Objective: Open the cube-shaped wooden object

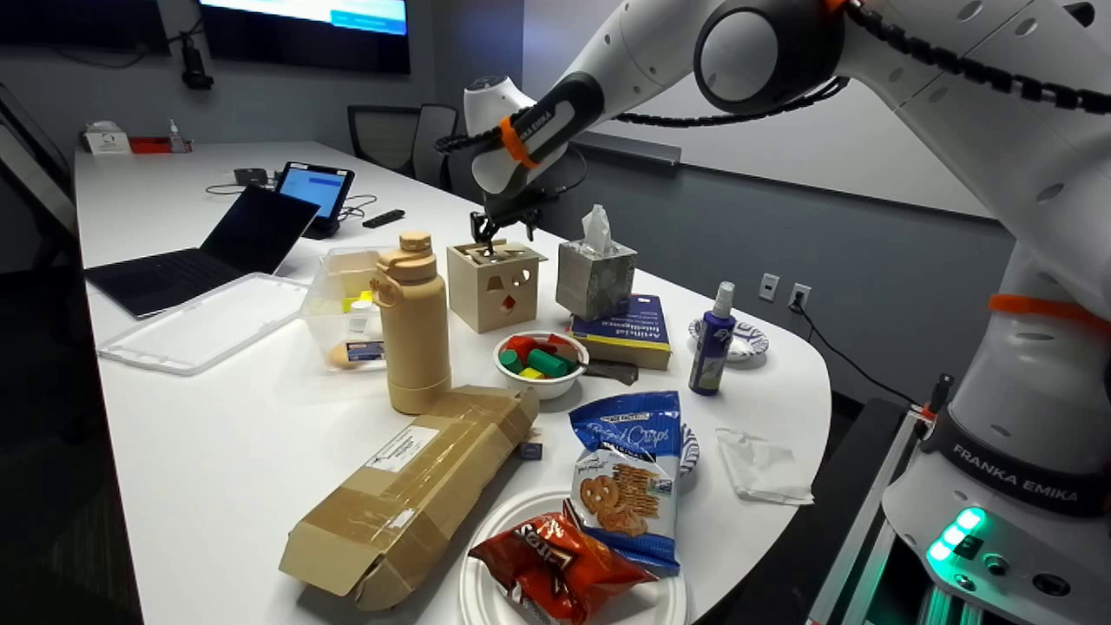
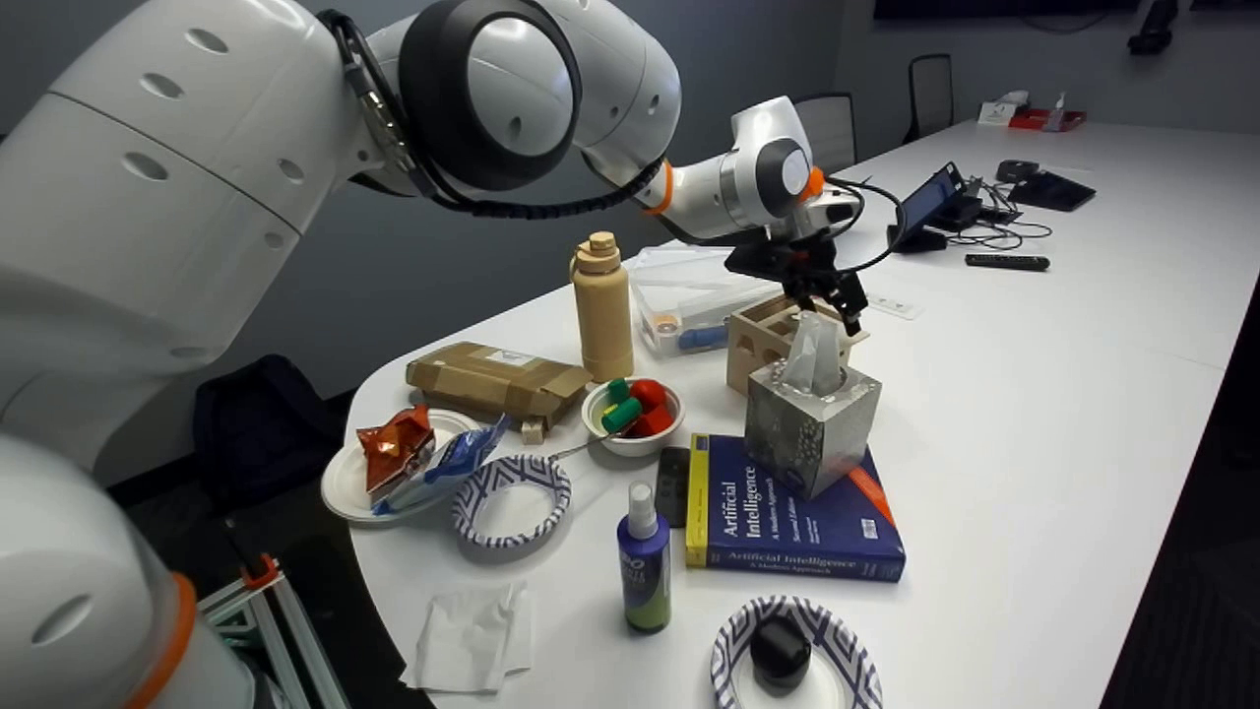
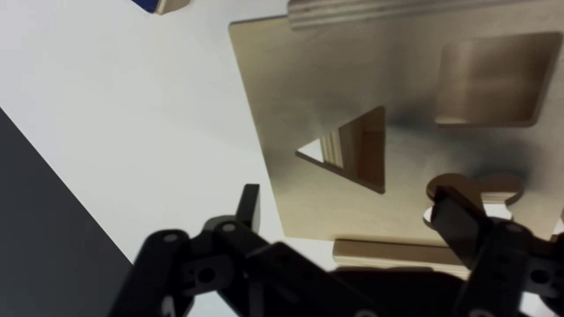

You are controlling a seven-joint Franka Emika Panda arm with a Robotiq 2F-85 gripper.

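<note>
The pale wooden cube box (image 1: 476, 299) stands on the table with shaped holes in its sides. It also shows in an exterior view (image 2: 745, 366), partly hidden behind the tissue box. Its flat lid (image 3: 410, 149) has triangle, square and clover-like cutouts and lies between two wooden rails. The lid's edge sticks out past the box on one side. My gripper (image 3: 348, 191) is open above the lid. In the wrist view its right finger is over or in the clover-like cutout; the depth is unclear. Its left finger is outside the lid's edge. It also shows in both exterior views (image 1: 512, 240) (image 2: 830, 313).
A tissue box (image 2: 812, 433) on a blue book (image 2: 787, 537) stands close beside the cube. A tan bottle (image 1: 417, 334), a clear plastic bin (image 1: 334, 304) and a bowl of coloured blocks (image 1: 542, 360) are also near. A cardboard package (image 1: 417, 503) lies farther off.
</note>
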